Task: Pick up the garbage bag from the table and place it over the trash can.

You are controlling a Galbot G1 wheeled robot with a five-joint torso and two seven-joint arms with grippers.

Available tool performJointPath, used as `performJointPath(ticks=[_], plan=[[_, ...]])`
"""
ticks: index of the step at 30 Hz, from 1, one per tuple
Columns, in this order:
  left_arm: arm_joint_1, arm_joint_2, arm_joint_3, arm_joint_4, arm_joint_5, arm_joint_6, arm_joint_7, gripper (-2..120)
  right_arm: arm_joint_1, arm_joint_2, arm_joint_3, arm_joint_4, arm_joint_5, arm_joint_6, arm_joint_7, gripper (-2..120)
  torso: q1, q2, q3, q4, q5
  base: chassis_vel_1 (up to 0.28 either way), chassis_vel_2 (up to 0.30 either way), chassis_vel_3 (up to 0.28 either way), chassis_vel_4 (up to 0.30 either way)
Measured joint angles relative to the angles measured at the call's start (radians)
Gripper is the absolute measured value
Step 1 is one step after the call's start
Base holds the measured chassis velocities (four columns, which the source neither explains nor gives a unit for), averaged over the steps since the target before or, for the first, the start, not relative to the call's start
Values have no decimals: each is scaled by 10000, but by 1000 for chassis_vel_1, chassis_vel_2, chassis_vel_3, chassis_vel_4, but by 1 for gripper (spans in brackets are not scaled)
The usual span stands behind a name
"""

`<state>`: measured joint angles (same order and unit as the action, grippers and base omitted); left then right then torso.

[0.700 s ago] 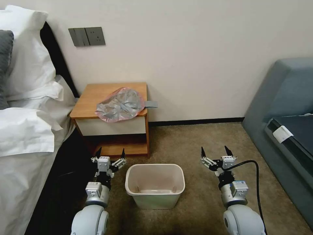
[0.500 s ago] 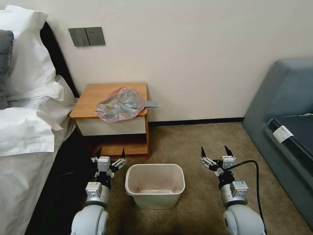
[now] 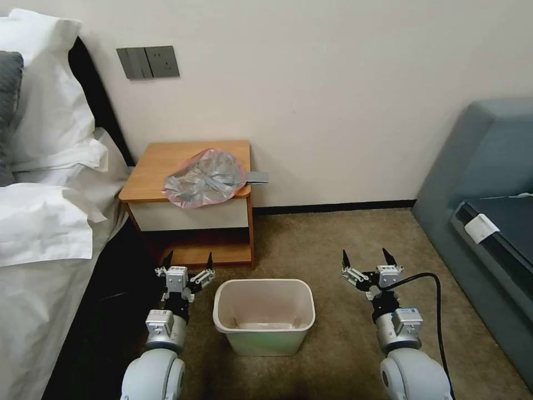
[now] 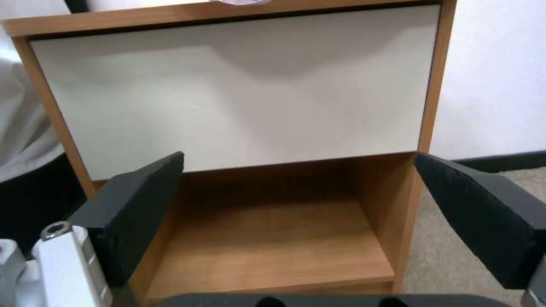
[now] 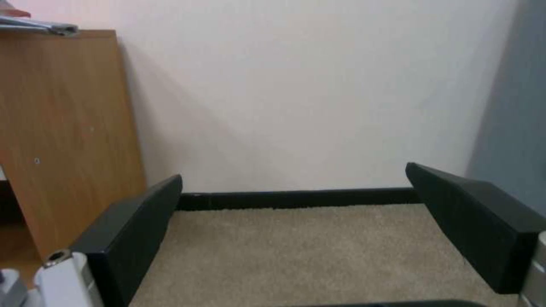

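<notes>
From the head view, the garbage bag (image 3: pixel 204 178) lies crumpled on the table (image 3: pixel 161 161), toward the front corner on the side away from the bed (image 3: pixel 50 233), with its pinkish edge hanging slightly over the table's front lip. The trash can (image 3: pixel 264 316) stands on the carpet (image 3: pixel 333 244) in front of the table, nearer the robot, and sits lower than the tabletop. The left gripper (image 3: pixel 188 260) hovers just beside the trash can on the bed side, level with the table's low shelf, its fingers spread apart and holding nothing. The right gripper (image 3: pixel 366 257) hangs on the other side of the trash can, a little farther off over bare carpet, its fingers likewise spread and empty. A grey sofa (image 3: pixel 488 166) stands well apart from the trash can, beyond the right gripper.

In the left wrist view, the left gripper's two dark fingers (image 4: pixel 136 213) stand wide apart, framing the table's white drawer front (image 4: pixel 239 89) and wooden shelf (image 4: pixel 273 243). A sliver of the garbage bag (image 4: pixel 239 1) peeks over the table's top edge.

In the right wrist view, the right gripper's fingers (image 5: pixel 131 238) are also wide apart, facing the wall (image 5: pixel 307 94), with the table's wooden side panel (image 5: pixel 68 128) off to one side.
</notes>
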<state>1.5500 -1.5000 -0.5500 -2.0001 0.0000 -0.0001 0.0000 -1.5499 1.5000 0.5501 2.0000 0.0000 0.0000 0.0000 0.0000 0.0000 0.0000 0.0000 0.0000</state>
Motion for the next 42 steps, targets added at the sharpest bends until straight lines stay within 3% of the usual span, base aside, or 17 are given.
performJointPath(ticks=[7, 11, 24, 27, 29, 30, 35, 42], plan=[[19, 0, -3, -32, -3, 0, 0, 100, -17, 1, -3, 34, 0, -5, 1, 100, 0, 0, 0, 0, 0, 0, 0, 0, 0], [373, 7, -100, -635, -160, 40, -34, 100, -309, 58, -95, 698, -6, -134, 47, 100, 0, 0, 0, 0, 0, 0, 0, 0, 0], [2303, 65, -615, -3891, -1048, 395, -373, 100, -1945, 401, -631, 4279, -101, -910, 336, 100, 0, 0, -1, 1, 0, 0, 0, 0, 0], [2666, 72, -712, -4498, -1211, 458, -433, 100, -2257, 469, -738, 4916, -118, -1053, 389, 100, 1, 0, -1, 1, -2, 0, 0, 0, 0], [2666, 72, -712, -4498, -1211, 458, -433, 100, -2257, 469, -738, 4916, -118, -1053, 389, 100, 1, 0, -1, 1, -2, 0, 0, 0, 0], [3049, 85, -817, -5008, -1385, 521, -499, 100, -2533, 517, -854, 5092, -76, -1270, 494, 100, 0, 1, -1, -1, 3, 0, 0, 0, 0], [3421, 204, -920, -5092, -1349, 823, -544, 100, -2621, 474, -930, 5109, 178, -1536, 652, 100, 0, 0, -1, 1, -1, 0, 0, 0, 0], [3382, 259, -930, -5083, -1247, 618, -581, 100, -2569, 400, -929, 5077, 692, -1583, 641, 100, 0, 0, -1, 0, -1, 0, 0, 0, 0]])
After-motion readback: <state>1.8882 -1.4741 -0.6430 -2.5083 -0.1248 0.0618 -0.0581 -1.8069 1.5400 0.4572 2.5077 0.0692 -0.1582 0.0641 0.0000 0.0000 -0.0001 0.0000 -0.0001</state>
